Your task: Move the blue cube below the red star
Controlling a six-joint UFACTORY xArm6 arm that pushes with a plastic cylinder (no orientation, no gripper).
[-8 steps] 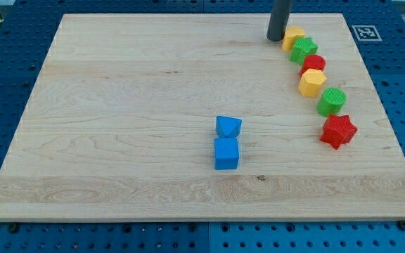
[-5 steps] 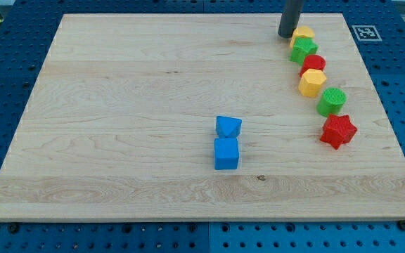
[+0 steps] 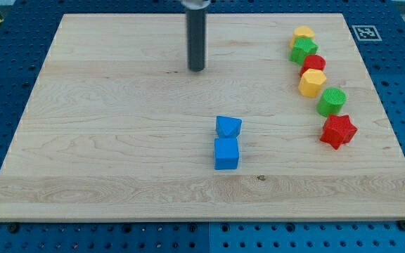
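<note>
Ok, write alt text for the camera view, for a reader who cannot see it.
My tip is moving just over a wooden board, above and left of a blue cube touching another blue block. A red star ends a curved row of yellow, green and red blocks at the view's right.

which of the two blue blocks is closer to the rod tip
The upper blue block, the one with the slanted, wedge-like top. It sits above the blue cube, touching it, nearer my tip.

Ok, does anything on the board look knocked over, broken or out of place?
Nothing stands out. The blue cube sits flat against another blue block; the red star ends a tidy curved row at the view's right. My tip is up-left of both blue blocks, touching nothing.
</note>
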